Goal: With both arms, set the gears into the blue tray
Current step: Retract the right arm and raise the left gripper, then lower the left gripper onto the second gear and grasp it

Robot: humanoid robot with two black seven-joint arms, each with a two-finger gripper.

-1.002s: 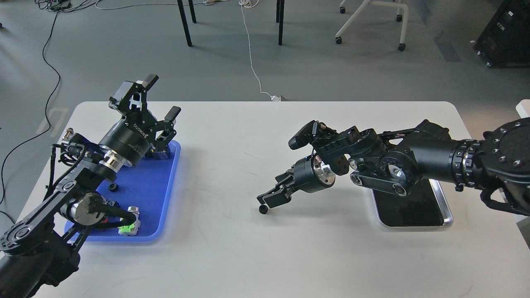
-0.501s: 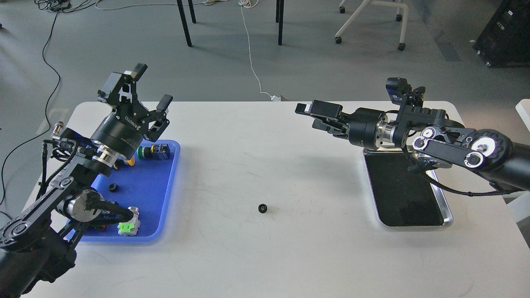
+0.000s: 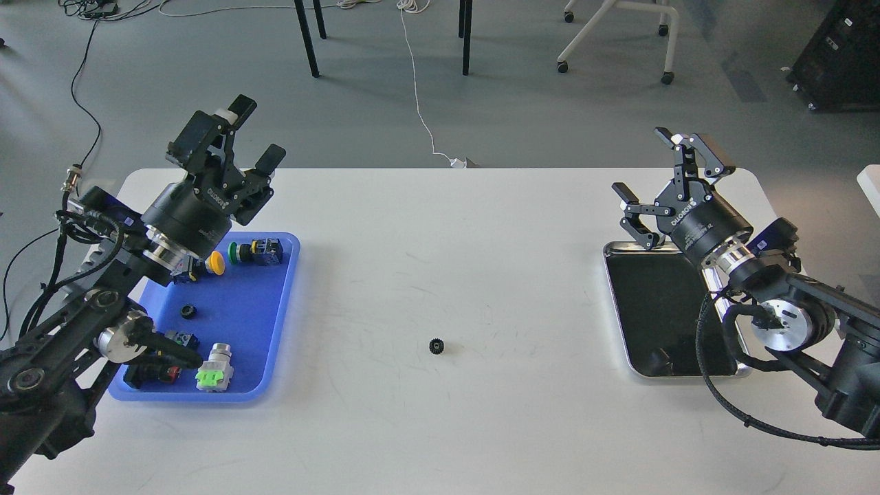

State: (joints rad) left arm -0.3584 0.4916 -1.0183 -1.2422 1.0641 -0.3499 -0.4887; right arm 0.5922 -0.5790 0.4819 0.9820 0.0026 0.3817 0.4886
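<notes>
One small black gear (image 3: 436, 346) lies on the white table, in the middle toward the front, apart from both arms. A second gear (image 3: 188, 311) rests inside the blue tray (image 3: 278, 323) at the left. My left gripper (image 3: 237, 134) is raised above the tray's far end, its fingers spread open and holding nothing. At the right, my right gripper (image 3: 663, 172) points level toward the far side, over the far end of the steel tray, open and empty.
The blue tray also holds several push-button switches: a yellow one (image 3: 213, 262), a green one (image 3: 242, 252) and a green-and-white one (image 3: 214, 375). A steel tray with a dark bottom (image 3: 739, 371) sits at the right. Chair legs and cables are beyond the table.
My right arm left the gear on the table, then drew back right and swung its gripper up above the steel tray. My left gripper lifted slightly up and back.
</notes>
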